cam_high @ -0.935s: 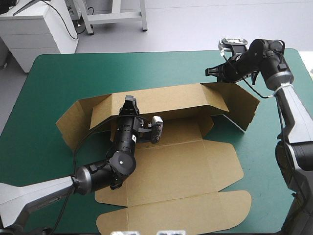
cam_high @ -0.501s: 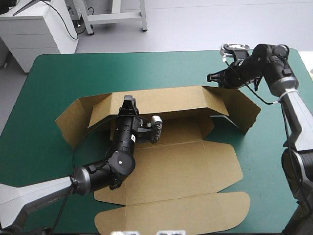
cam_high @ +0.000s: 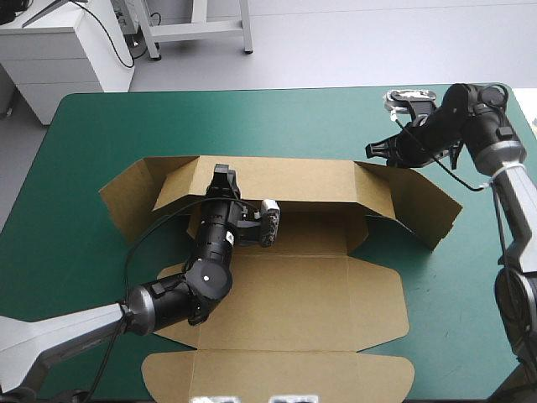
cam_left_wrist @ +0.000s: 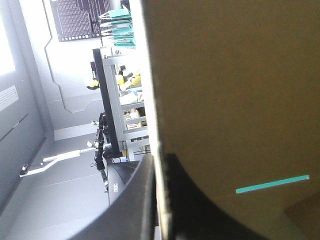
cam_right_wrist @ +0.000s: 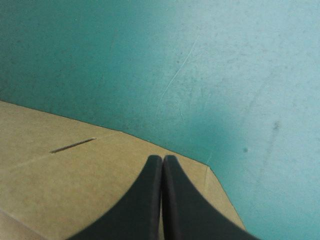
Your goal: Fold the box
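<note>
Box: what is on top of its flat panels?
The left arm reaches across the box, left gripper shut on its raised back wall. The board under that arm is hidden.

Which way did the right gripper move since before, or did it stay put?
Yes, it moved: the right gripper slid away from the table's far edge, toward the robot.

From where I stand, no lettering, label, brand, number or sign can be read. The box (cam_high: 285, 285) shows only plain brown board, and the teal-green cover (cam_high: 252, 126) shows only bare cloth.
</note>
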You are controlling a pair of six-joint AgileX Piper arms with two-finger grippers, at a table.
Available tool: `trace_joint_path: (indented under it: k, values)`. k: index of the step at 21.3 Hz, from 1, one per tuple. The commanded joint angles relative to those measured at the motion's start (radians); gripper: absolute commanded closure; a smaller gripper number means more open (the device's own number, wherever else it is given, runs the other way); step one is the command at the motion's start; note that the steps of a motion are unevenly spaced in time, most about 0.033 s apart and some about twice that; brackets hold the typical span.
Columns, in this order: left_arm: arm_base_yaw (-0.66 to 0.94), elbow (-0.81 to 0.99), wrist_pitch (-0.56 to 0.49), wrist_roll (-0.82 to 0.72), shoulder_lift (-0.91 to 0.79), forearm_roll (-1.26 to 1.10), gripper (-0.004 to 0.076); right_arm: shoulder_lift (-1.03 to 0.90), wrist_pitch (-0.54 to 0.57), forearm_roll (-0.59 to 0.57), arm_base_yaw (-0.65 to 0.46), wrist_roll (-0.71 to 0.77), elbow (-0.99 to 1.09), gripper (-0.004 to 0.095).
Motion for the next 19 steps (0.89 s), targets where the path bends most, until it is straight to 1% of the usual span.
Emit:
trace_joint_path:
  k: [1, 2, 3, 4, 5, 6, 8, 10, 12, 14, 15, 17, 19]
  values:
    - [-0.008, -0.014, -0.020, 0.005, -0.020, -0.055, 0.0732, -0.094, 0.048, 0.114, -0.081, -0.075, 0.024, 0.0928]
    - [-0.008, -0.014, -0.022, 0.005, -0.020, -0.055, 0.0732, -0.103, 0.048, 0.153, -0.105, -0.095, 0.044, 0.0928]
    - [-0.008, -0.014, -0.029, 0.005, -0.020, -0.055, 0.0732, -0.118, 0.048, 0.222, -0.150, -0.133, 0.094, 0.0928]
    - [-0.008, -0.014, -0.034, 0.005, -0.020, -0.055, 0.0732, -0.126, 0.048, 0.258, -0.174, -0.151, 0.120, 0.0928]
    - [-0.008, -0.014, -0.043, 0.005, -0.020, -0.055, 0.0732, -0.140, 0.048, 0.320, -0.214, -0.189, 0.170, 0.0928]
    - [-0.008, -0.014, -0.045, 0.005, -0.020, -0.055, 0.0732, -0.144, 0.048, 0.351, -0.232, -0.208, 0.196, 0.0928]
    - [-0.008, -0.014, -0.046, 0.005, -0.020, -0.055, 0.0732, -0.162, 0.048, 0.469, -0.274, -0.280, 0.273, 0.0928]
    - [-0.008, -0.014, -0.046, 0.005, -0.020, -0.055, 0.0732, -0.167, 0.048, 0.541, -0.286, -0.331, 0.331, 0.0928]
    - [-0.008, -0.014, -0.046, 0.005, -0.020, -0.055, 0.0732, -0.169, 0.041, 0.581, -0.286, -0.371, 0.357, 0.0928]
    - [-0.008, -0.014, -0.046, 0.005, -0.020, -0.055, 0.0732, -0.169, -0.036, 0.585, -0.286, -0.371, 0.363, 0.0928]
    - [-0.008, -0.014, -0.046, 0.005, -0.020, -0.055, 0.0732, -0.169, -0.053, 0.580, -0.286, -0.358, 0.363, 0.0928]
    - [-0.008, -0.014, -0.044, 0.005, -0.020, -0.055, 0.0732, -0.169, -0.057, 0.571, -0.286, -0.353, 0.363, 0.0928]
    - [-0.008, -0.014, -0.044, 0.005, -0.020, -0.055, 0.0732, -0.172, -0.034, 0.571, -0.286, -0.353, 0.363, 0.0926]
